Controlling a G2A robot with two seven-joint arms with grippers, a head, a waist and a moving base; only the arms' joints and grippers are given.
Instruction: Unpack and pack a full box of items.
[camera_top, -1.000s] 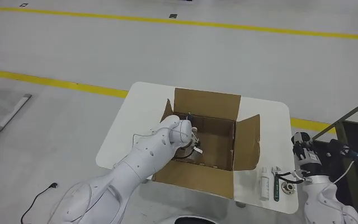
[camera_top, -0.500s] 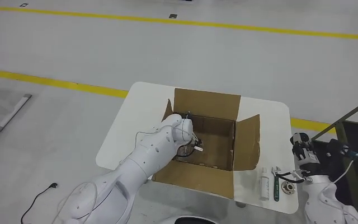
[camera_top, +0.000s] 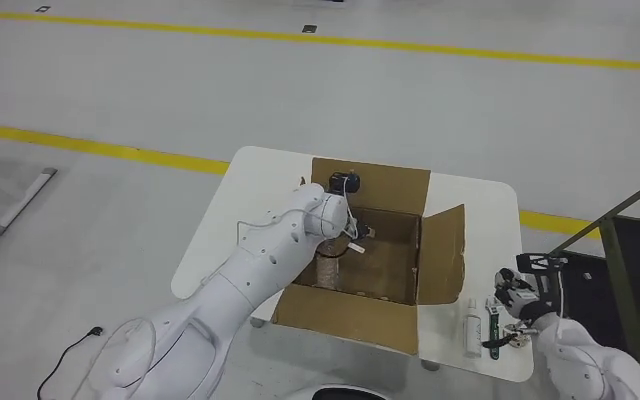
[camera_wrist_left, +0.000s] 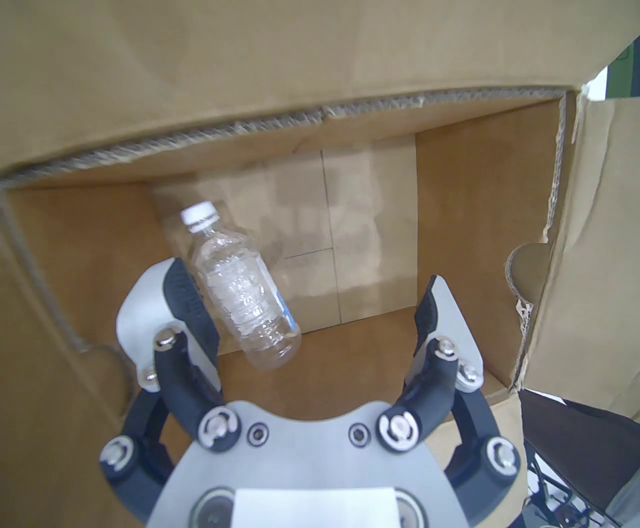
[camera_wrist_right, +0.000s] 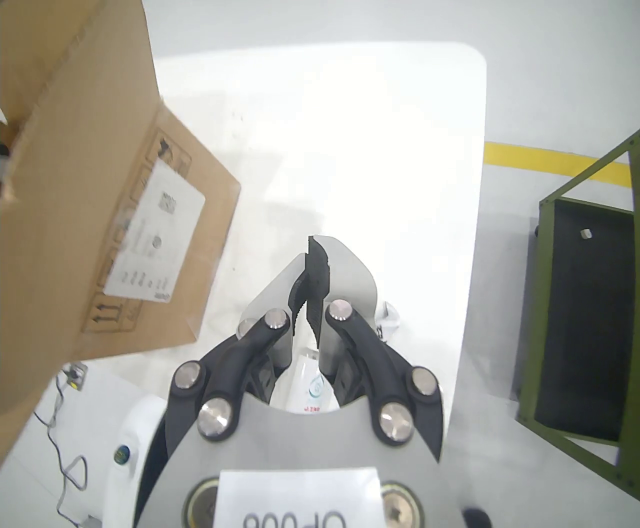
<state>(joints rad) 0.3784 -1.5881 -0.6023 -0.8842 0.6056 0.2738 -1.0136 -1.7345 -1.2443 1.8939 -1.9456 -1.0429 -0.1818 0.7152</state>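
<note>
Holding the left gripper (camera_wrist_left: 305, 280) spread wide and empty inside the cardboard box (camera_wrist_left: 470, 240), with the clear bottle (camera_wrist_left: 240, 295) tilted in a corner of the box, just beside one finger. Keeping the right gripper (camera_wrist_right: 314, 260) clenched on nothing above the table (camera_wrist_right: 380, 150), near a white bottle (camera_top: 472, 328) lying outside the box. Probably packing, having just let go of the clear bottle; next, drawing the open gripper up and away, leaving the bottle in the box. Struggling to tell whether that finger is touching the bottle; losing part of the box floor behind the near flap.
</note>
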